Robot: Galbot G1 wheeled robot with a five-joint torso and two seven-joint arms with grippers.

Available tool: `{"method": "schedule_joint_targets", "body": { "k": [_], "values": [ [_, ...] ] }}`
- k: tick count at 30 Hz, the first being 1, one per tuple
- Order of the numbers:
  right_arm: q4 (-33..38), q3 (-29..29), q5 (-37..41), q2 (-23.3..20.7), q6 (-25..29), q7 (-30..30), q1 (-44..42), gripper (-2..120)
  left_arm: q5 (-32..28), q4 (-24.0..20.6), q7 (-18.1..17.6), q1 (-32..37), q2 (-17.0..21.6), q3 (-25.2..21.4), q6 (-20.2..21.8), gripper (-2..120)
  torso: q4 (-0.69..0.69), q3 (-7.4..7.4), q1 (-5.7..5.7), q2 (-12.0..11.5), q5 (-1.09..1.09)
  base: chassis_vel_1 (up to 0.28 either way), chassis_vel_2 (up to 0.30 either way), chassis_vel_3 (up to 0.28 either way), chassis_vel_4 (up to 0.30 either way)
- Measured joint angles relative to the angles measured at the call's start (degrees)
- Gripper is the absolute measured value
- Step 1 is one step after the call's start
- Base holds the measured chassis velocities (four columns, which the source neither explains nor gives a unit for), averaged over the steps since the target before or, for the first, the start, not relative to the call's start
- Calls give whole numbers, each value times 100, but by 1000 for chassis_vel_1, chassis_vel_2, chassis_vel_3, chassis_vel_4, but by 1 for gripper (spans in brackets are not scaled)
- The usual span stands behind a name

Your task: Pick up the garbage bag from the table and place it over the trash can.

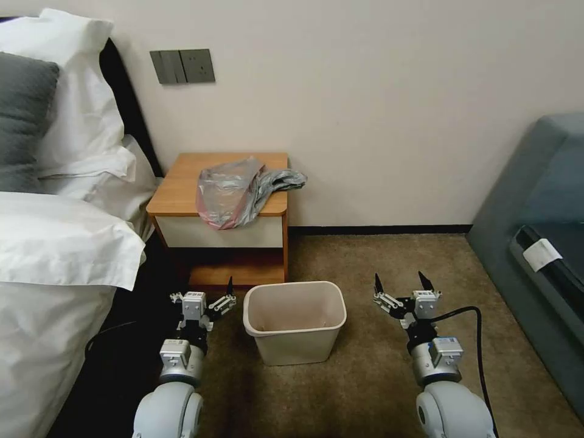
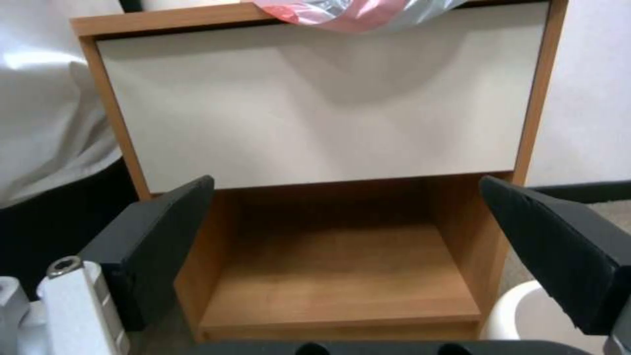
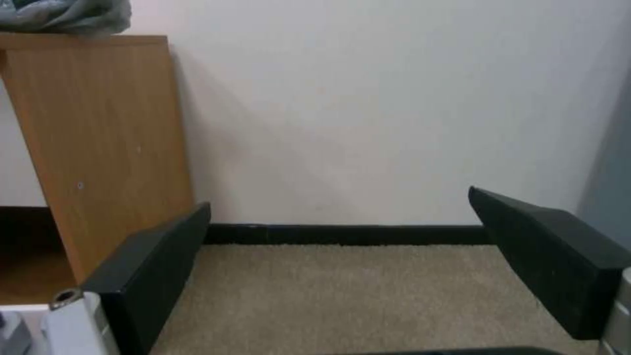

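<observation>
Left gripper (image 1: pixel 204 291) sits low, just left of the trash can (image 1: pixel 294 321), jaws spread wide, nothing in them. Its wrist view looks straight at the nightstand's white drawer front (image 2: pixel 322 98) and open lower shelf (image 2: pixel 335 276), so it's lined up with the table but well below the top.

Garbage bag (image 1: pixel 234 190) lies crumpled on the table (image 1: pixel 179 182), toward the front-right. Pink-red rim droops over the front edge onto the drawer face; grey tail hangs off the right side. That overhang looks like the easiest place to pinch thin film.

Trash can stands upright on the carpet (image 1: pixel 377 267), right in front of the table, between the two arms, mouth open and unlined. Probably staged there so both arms can reach the rim.

Right gripper (image 1: pixel 403 287) is low on the can's right, well apart from it, also wide open and empty, facing the wall.

No readable brand, label or text anywhere. Wall switch plate (image 1: pixel 182 66) is unmarked.
</observation>
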Motion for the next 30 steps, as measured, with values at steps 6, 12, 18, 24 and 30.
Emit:
{"method": "schedule_joint_targets", "body": {
  "k": [6, 12, 18, 24, 30],
  "values": [
    [0, 0, 0, 0, 0, 0, 0, 100, 0, 0, 0, 0, 0, 0, 1, 100, 0, 0, 0, 0, 0, 0, 0, 0, 0],
    [0, 0, 0, 0, 0, 0, 0, 100, 0, 0, 0, 0, 0, 0, 0, 100, 0, 0, 0, 0, 0, 0, 0, 0, 0],
    [0, 0, 0, 0, 0, 0, 0, 100, 0, 0, 0, 0, 0, 0, 0, 100, 0, 0, 0, 0, 0, 0, 0, 0, 0],
    [0, 0, 0, 0, 0, 0, 0, 100, 0, 0, 0, 0, 0, 0, 0, 100, 0, 0, 0, 0, 0, 0, 0, 0, 0],
    [0, 0, 0, 0, 0, 0, 0, 100, 0, 0, 0, 0, 0, 0, 0, 100, 0, 0, 0, 0, 0, 0, 0, 0, 0]
  ]
}}
